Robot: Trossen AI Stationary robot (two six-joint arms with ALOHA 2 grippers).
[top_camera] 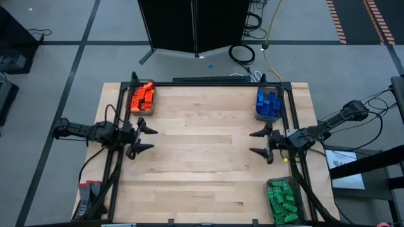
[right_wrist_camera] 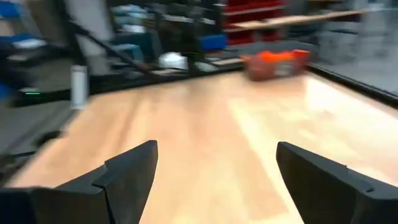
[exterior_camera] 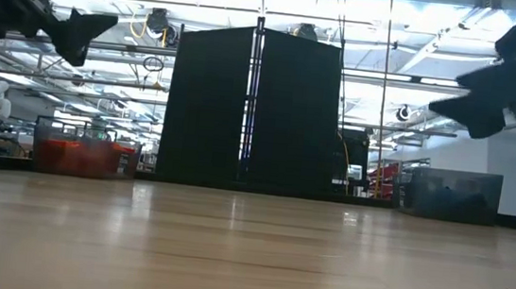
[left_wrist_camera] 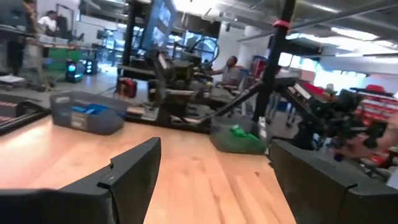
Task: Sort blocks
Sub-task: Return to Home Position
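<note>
The blocks lie sorted by colour in three translucent grey bins. Orange blocks (top_camera: 142,98) fill the bin at the table's far left corner, blue blocks (top_camera: 267,104) the bin at the far right, green blocks (top_camera: 282,199) the bin at the near right corner. My left gripper (top_camera: 146,139) hovers open above the table's left side, fingers pointing toward the middle. My right gripper (top_camera: 260,142) hovers open above the right side, facing it. Neither holds anything. The left wrist view shows the blue blocks (left_wrist_camera: 90,110) and green blocks (left_wrist_camera: 239,132); the right wrist view shows the orange blocks (right_wrist_camera: 277,59).
The wooden tabletop (top_camera: 202,157) between the two grippers is bare wood. A black frame (top_camera: 208,82) runs along the table's far edge and sides. A tall black panel (exterior_camera: 250,111) stands behind the far edge. People sit in the room beyond (left_wrist_camera: 230,70).
</note>
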